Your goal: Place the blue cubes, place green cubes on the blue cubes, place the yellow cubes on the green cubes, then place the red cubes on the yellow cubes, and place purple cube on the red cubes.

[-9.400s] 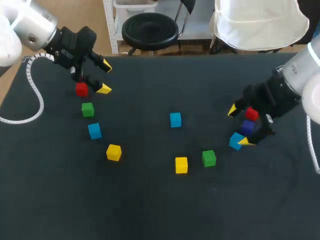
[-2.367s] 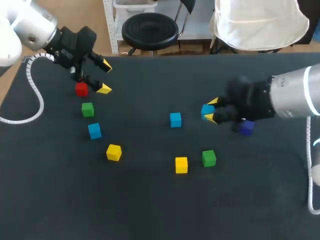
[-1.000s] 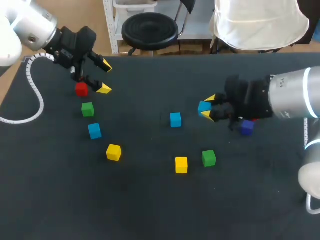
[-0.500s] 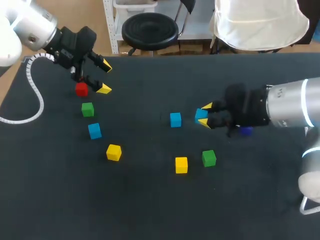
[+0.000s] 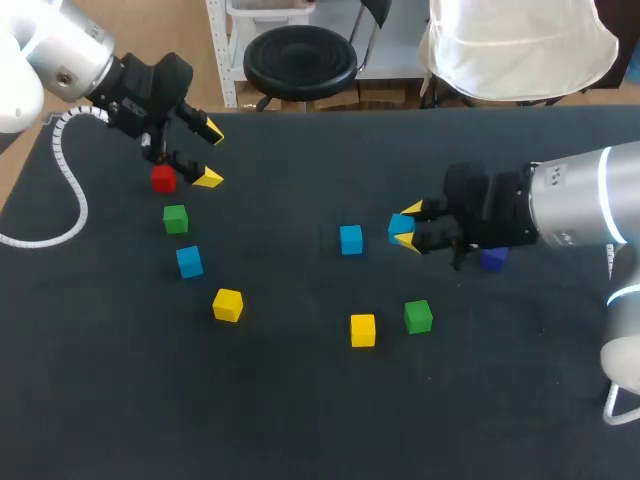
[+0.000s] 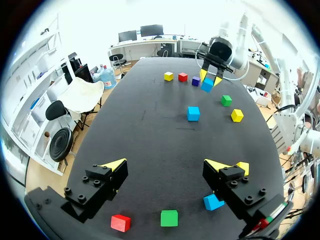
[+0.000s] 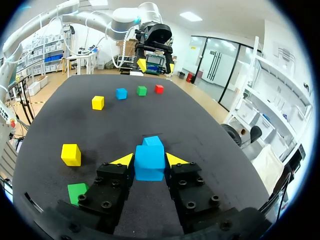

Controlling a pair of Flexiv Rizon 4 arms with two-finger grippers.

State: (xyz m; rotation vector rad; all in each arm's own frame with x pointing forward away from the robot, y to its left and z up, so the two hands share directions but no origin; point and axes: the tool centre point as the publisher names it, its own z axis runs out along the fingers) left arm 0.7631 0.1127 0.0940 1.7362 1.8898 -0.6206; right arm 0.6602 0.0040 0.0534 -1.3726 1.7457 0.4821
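My right gripper (image 5: 408, 226) is shut on a blue cube (image 5: 401, 227), just right of a second blue cube (image 5: 350, 239) at the table's middle. In the right wrist view the held cube (image 7: 149, 161) fills the gap between the fingers, and the other blue cube (image 7: 153, 142) lies right ahead. A purple cube (image 5: 492, 259) sits under the right arm. A yellow cube (image 5: 363, 329) and a green cube (image 5: 418, 316) lie in front. My left gripper (image 5: 208, 155) hangs open at the far left by a red cube (image 5: 163, 179), above green (image 5: 175, 218), blue (image 5: 189, 261) and yellow (image 5: 227, 304) cubes.
In the left wrist view a red cube (image 6: 183, 77) and a yellow cube (image 6: 169, 76) lie beyond the right arm; the head view hides them. Dark tabletop (image 5: 300, 420) stretches bare along the near side.
My right gripper has carried the blue cube a little left and farther back, closer to the middle blue cube. The left arm has stayed put.
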